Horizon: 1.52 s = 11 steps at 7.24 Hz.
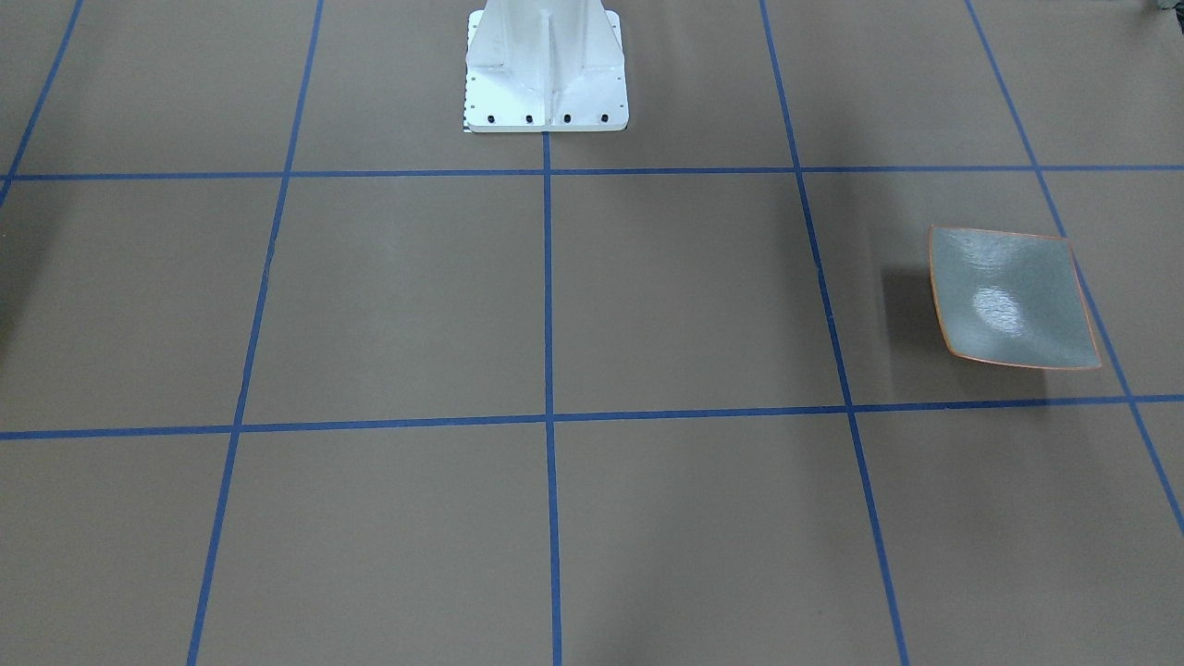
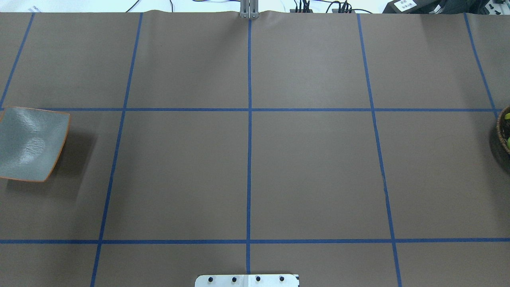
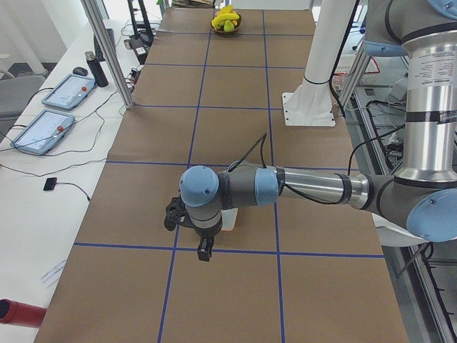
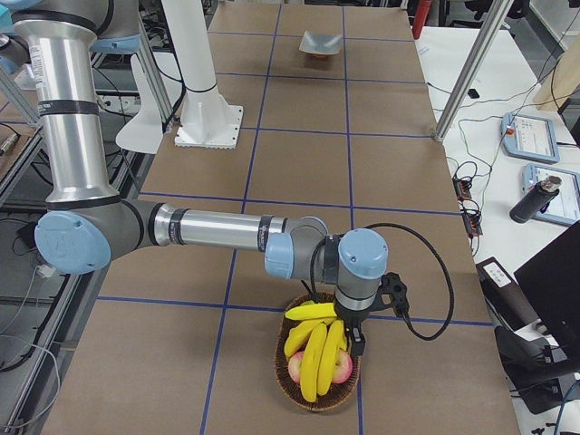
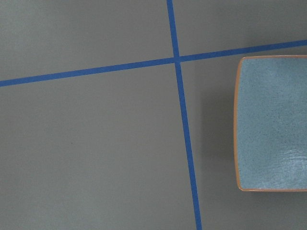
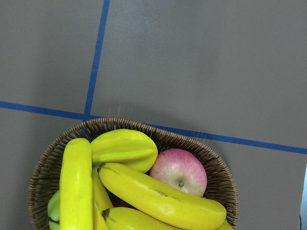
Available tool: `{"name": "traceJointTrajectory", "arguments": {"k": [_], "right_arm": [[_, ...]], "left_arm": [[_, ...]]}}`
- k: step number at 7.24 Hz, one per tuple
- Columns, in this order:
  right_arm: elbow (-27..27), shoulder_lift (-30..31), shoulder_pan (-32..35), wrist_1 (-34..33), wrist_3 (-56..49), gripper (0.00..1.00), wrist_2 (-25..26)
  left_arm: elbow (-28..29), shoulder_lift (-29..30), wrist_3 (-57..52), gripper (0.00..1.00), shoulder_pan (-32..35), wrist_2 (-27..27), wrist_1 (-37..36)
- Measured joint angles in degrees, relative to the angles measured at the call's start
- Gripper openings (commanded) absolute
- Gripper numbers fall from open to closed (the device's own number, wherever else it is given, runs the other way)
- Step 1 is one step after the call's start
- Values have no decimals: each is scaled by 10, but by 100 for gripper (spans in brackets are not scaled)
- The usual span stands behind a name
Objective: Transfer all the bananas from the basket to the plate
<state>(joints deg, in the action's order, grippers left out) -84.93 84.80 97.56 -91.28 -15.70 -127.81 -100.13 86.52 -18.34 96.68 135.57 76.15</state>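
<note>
Overhead cut off the brown woven basket [image 2: 502,137] at the edge; glossy yellow bananas [image 6: 158,196] hid pt of a pink apple [image 6: 178,171]. L & R jaws: we couldn't tell how wide.

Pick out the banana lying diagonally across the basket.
In the right wrist view, the long banana just under the pink apple, slanting down toward the right rim of the basket. The banana at the left runs straight up the view instead.
</note>
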Motion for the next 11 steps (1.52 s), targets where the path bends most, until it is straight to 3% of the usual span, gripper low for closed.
{"name": "traceJointTrajectory", "arguments": {"k": [5,8,11], "right_arm": [[-112,49,-1,12,7,100,1],[-120,59,-29,58,28,100,-32],[-121,121,-84,164,84,99,-51]], "left_arm": [[-22,15,12,100,1,1,43],[-15,16,14,100,1,2,141],[-13,14,14,100,1,4,153]]}}
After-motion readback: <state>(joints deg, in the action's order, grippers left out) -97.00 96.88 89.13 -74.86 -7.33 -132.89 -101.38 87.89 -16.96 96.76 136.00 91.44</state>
